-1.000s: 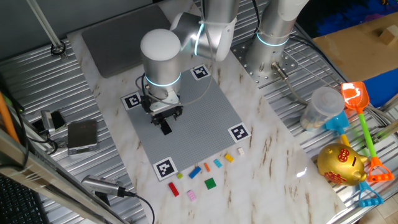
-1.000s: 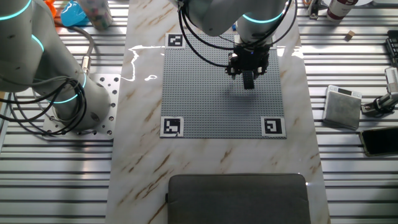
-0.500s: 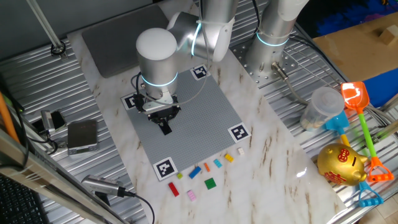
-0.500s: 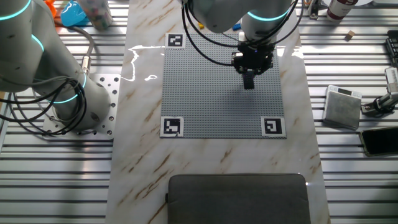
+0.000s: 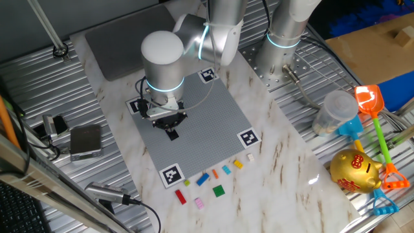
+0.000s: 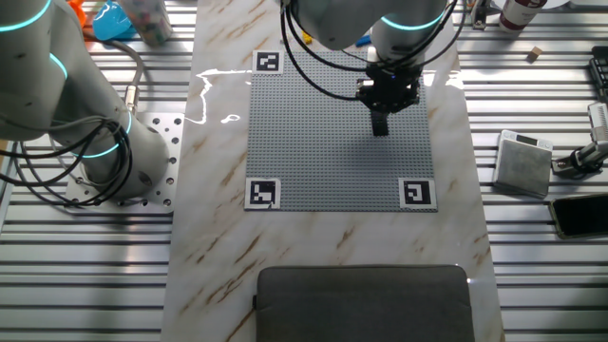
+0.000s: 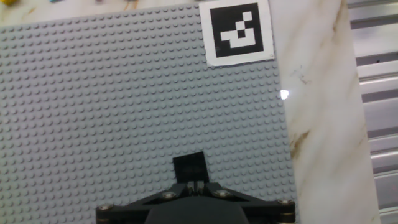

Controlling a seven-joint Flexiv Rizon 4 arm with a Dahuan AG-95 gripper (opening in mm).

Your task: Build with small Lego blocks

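Bricks (image 5: 213, 183) lie loose in a row on the near counter (image 5: 284, 155), beside the grey baseplate (image 5: 207, 123). Light, rigid, slick plastic; best pinched across flat sides. Farther back and left, the pincer (image 7: 196, 185), fingers together, is empty beside a black brick (image 7: 190, 168) on the baseplate.

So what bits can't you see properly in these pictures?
- Whether the black block is pressed onto the grey baseplate: in the hand view the gripper covers its near edge.
- The gripper fingertips in one fixed view: hidden under the arm's wrist.
- The loose small blocks: too small for studs to show; cut off at the hand view's top edge.
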